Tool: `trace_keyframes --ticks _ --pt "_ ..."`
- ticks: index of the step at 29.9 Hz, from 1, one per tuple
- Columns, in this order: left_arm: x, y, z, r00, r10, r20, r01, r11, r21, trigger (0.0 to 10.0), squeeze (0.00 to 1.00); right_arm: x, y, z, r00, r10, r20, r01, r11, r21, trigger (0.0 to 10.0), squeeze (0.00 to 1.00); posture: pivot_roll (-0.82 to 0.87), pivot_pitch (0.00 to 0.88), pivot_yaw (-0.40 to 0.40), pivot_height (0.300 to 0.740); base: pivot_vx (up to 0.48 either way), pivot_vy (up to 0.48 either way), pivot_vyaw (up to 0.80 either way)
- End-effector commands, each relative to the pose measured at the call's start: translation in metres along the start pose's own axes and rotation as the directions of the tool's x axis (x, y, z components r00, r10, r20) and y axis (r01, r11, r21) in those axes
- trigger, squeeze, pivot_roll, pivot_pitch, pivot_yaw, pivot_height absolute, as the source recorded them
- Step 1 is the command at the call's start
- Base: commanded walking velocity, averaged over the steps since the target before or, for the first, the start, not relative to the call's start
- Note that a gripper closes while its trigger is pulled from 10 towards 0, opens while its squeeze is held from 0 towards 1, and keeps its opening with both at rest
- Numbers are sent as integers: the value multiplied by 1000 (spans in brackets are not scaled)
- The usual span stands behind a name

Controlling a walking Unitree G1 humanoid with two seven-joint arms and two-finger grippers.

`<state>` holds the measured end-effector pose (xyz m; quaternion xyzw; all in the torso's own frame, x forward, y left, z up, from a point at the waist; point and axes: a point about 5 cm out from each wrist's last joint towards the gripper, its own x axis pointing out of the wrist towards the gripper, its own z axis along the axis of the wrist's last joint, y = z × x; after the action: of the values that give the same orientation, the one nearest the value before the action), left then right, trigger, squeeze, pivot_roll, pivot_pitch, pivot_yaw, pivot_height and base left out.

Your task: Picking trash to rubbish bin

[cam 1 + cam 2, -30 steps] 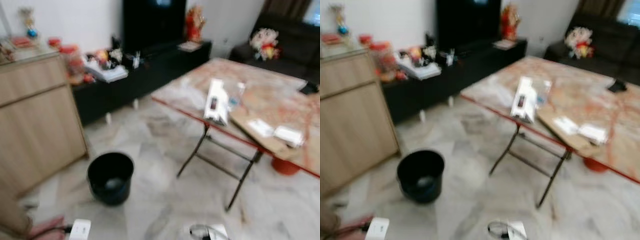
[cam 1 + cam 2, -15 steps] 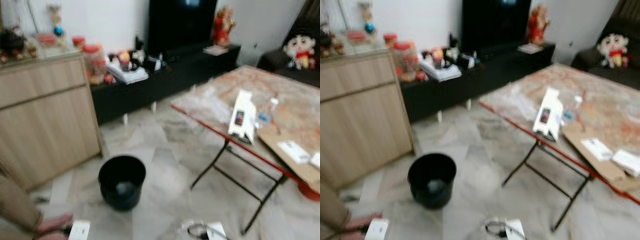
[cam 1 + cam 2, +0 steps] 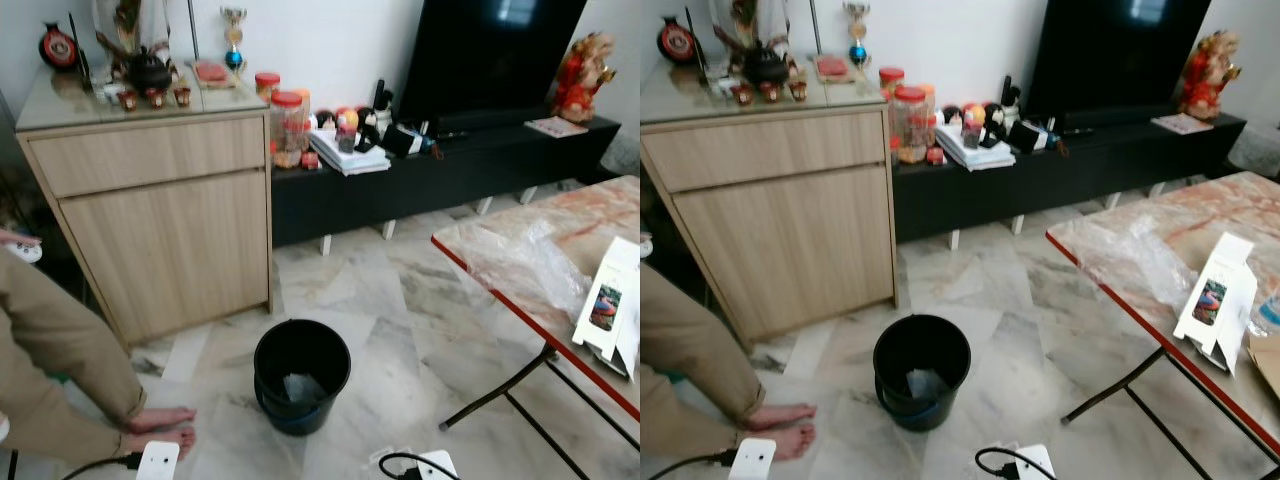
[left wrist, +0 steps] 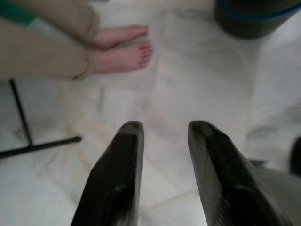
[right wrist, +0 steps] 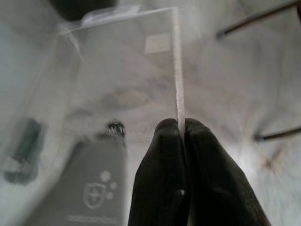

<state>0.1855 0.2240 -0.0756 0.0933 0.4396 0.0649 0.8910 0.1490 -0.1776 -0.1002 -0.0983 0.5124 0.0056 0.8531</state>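
Two long black fingers point(image 4: 120, 188) of the robot's left gripper point(image 4: 164, 134), smooth and glossy, taper to rounded tips. The right gripper point(image 5: 181, 129) has black fingers point(image 5: 160, 183) with a fine ribbed texture. White, boxy parts of the robot's body point(image 3: 160, 462) show low in the head views, each with a black cable point(image 3: 400, 462), possibly a power lead.

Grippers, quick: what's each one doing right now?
Left gripper: open, holding nothing, over the floor near a person's feet.
Right gripper: shut on a clear plastic sheet, pinched at its edge.
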Motion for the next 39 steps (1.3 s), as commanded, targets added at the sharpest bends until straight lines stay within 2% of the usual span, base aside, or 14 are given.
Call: trace_keyframes --ticks 1,7,12,25,27,34,39 --pt "0 -1 1 1000 -2 0 2 1000 -1 10000 0 1 -4 6 1000 -10 14 10 1000 0 10000 0 127 0 -84 740 330 0 0" --pt "0 0 1 1000 1 0 -1 1000 -2 10000 0 1 -1 6 1000 -1 8 1 1000 -24 10000 0 129 3 -83 740 332 0 270" --pt "0 1 1 1000 4 0 -4 1000 -4 10000 0 1 -2 6 1000 -7 17 7 1000 14 10000 0 136 12 -84 740 333 0 280" --pt "0 2 0 1000 5 -2 -5 1000 -2 10000 0 1 -1 11 999 -3 38 2 1000 20 10000 0 136 12 -84 740 334 0 0" --pt "0 2 0 1000 4 -2 -4 1000 -2 10000 0 1 0 10 999 5 34 -5 1000 -16 10000 0 136 12 -84 740 334 0 691" --pt "0 1 1 1000 1 1 -1 1000 -1 10000 0 1 0 8 1000 3 28 -3 1000 2 10000 0 136 12 -84 740 334 0 743" --pt "0 1 0 1000 1 -1 -1 1000 -2 10000 0 1 1 9 1000 3 29 -3 1000 17 10000 0 136 12 -84 740 333 0 0"
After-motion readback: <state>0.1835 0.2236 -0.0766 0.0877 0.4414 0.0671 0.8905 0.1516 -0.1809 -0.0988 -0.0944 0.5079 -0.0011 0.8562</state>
